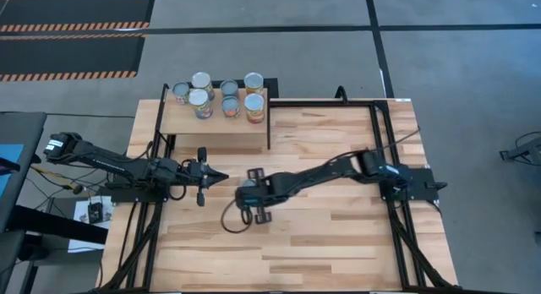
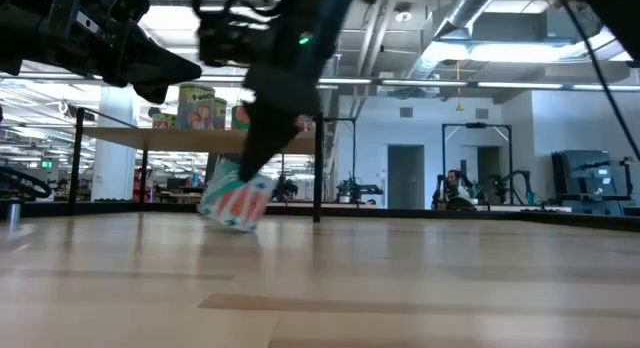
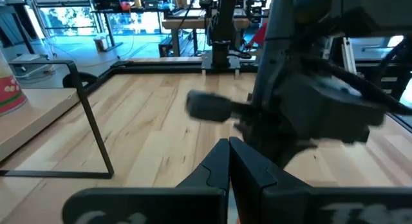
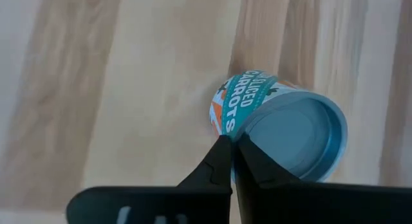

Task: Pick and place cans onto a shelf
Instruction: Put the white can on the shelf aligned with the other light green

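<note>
Your plank table [image 1: 338, 235] sits on grey floor, seven cans [image 1: 200, 102] on the shelf [image 1: 211, 125], an eighth can [image 4: 283, 124] tilted, held by its rim in the closed right gripper [image 4: 232, 153]; left gripper [image 1: 221, 177] closed, empty.

Robotics lab: open hall, exposed ceiling ducts [image 2: 470, 13], other robot rigs [image 2: 500, 183], hazard-striped floor mats [image 1: 72, 28].

seven cans [image 1: 216, 95] on shelf [image 1: 215, 123]; carrot can [image 4: 277, 124] tilted.

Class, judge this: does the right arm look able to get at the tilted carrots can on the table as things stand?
Yes. The right gripper hangs directly over the tilted carrots can with nothing between them, and its fingers are already shut on the can's rim, holding it.
</note>
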You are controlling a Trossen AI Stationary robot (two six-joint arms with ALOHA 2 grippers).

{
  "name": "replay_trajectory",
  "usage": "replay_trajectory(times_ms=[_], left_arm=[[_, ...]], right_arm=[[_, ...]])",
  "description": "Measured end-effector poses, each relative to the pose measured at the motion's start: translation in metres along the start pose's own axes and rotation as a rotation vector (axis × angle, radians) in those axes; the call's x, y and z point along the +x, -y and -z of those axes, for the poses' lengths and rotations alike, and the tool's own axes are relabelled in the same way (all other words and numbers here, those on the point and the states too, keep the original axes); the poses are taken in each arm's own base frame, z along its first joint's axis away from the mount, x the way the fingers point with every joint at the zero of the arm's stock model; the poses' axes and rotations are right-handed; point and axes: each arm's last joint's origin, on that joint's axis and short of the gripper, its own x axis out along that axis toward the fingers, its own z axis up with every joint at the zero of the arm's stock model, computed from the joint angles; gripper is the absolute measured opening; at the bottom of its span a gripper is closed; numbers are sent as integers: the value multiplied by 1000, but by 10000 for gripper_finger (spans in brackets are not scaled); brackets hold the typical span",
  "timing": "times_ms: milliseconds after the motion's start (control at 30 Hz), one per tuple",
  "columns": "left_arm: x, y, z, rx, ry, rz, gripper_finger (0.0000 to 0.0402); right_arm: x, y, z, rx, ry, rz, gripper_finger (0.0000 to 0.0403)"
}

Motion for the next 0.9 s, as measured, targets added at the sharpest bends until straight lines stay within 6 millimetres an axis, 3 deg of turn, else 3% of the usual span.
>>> replay_trajectory(times_ms=[267, 533, 733, 900], left_arm=[[0, 0, 1, 13, -14, 0, 0], [0, 0, 3, 18, -29, 0, 0], [0, 0, 3, 18, -28, 0, 0], [0, 0, 4, 20, -39, -1, 0]], right_arm=[[16, 19, -26, -78, 53, 28, 22], [27, 29, -27, -72, 57, 21, 50], [22, 27, -28, -40, 61, 41, 104], [0, 21, -34, -73, 58, 88, 132]])
